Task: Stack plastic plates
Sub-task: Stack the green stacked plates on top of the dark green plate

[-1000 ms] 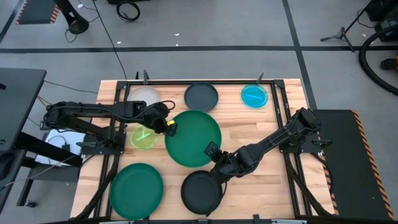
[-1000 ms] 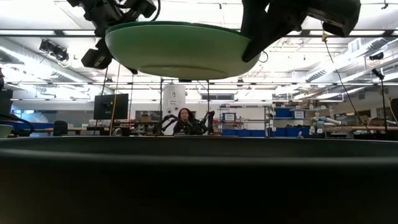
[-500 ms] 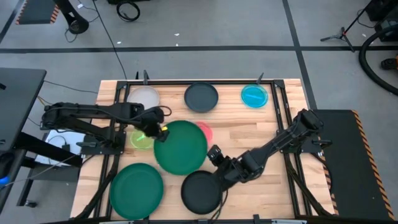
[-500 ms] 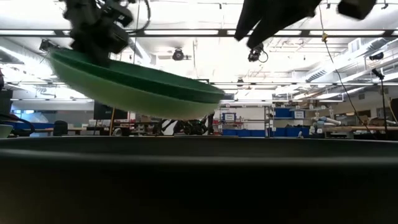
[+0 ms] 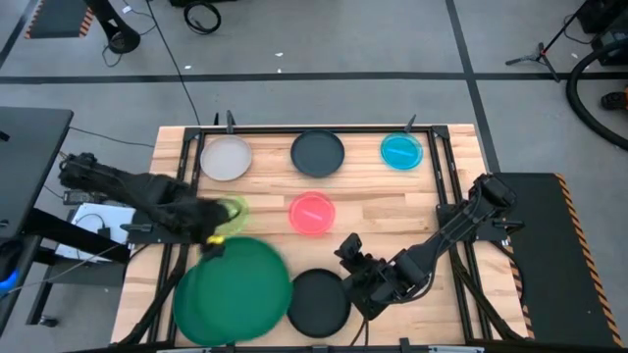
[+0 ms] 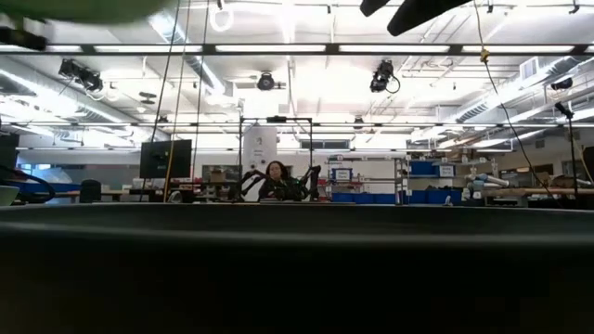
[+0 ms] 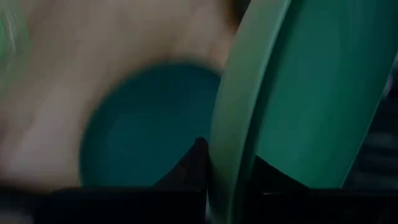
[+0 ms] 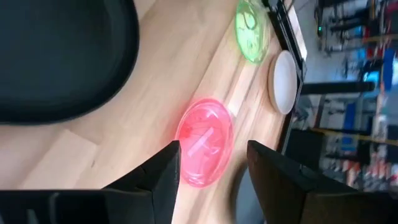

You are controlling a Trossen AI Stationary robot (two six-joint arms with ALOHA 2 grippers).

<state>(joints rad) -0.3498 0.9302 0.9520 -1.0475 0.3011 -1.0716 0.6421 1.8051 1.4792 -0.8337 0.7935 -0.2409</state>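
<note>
My left gripper (image 5: 212, 239) (image 7: 227, 182) is shut on a large green plate (image 5: 242, 285), carried above a second large green plate (image 5: 201, 304) (image 7: 146, 134) lying at the table's near left corner. The lime plate (image 5: 232, 213) shows partly behind the left arm. Flat on the table lie the pink plate (image 5: 312, 213) (image 8: 204, 142), the whitish-grey plate (image 5: 227, 158), two black plates (image 5: 317, 152) (image 5: 317, 300) and the cyan plate (image 5: 401, 151). My right gripper (image 5: 353, 257) (image 8: 211, 171) is open beside the near black plate, touching nothing. My left gripper pinches the carried green plate by its rim (image 7: 225, 163), one finger (image 7: 196, 167) on each face. The plate is lifted clear of the table and reaches out from the fingers toward the near edge, over the other green plate.
Bare wood lies between the pink plate and the cyan plate and along the table's right side. Black frame rails (image 5: 444, 186) run along the table's edges. In the low view a dark rim (image 6: 297, 260) fills the foreground; a person sits far back in the room.
My left gripper has swung the large green plate from the table's middle toward the near left corner, tipping it on the way, until it hangs over the other green plate. The pink plate has been uncovered. My right gripper has left the plate's rim and drawn back toward the near edge.
</note>
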